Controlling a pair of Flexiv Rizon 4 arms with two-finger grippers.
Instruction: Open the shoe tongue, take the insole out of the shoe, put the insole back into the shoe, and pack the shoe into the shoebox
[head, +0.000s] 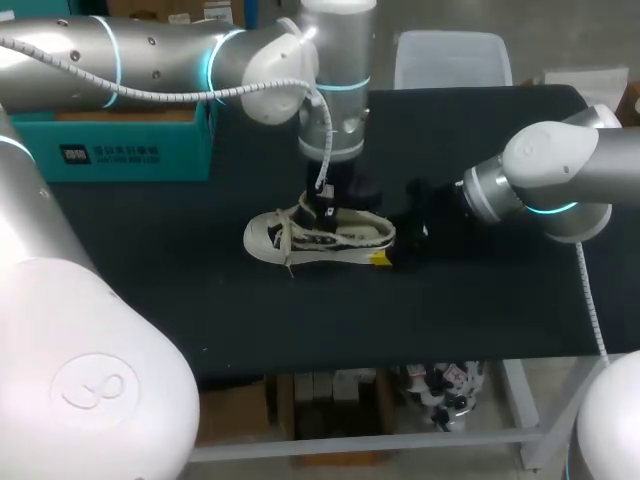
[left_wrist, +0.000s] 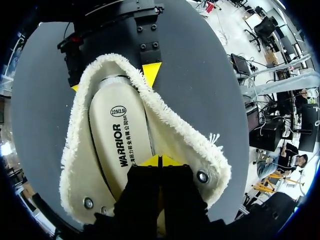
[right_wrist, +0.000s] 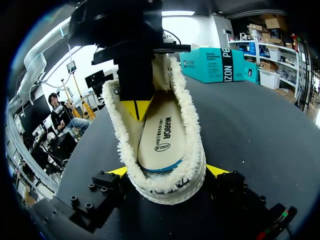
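Note:
A white lace-up shoe lies on the black table, toe toward my left side. Its fleecy collar is spread wide, and the cream insole lies flat inside. My left gripper points straight down into the shoe's opening. Its yellow tips are shut together at the insole's edge beside the lining, with nothing visibly pinched. My right gripper straddles the heel from behind, one yellow tip against each side. In the head view the left gripper stands over the shoe's middle and the right gripper is at the heel.
A teal shoebox stands at the table's back left, also seen past the shoe as a teal shoebox in the right wrist view. Bare black tabletop runs in front of the shoe to the front edge.

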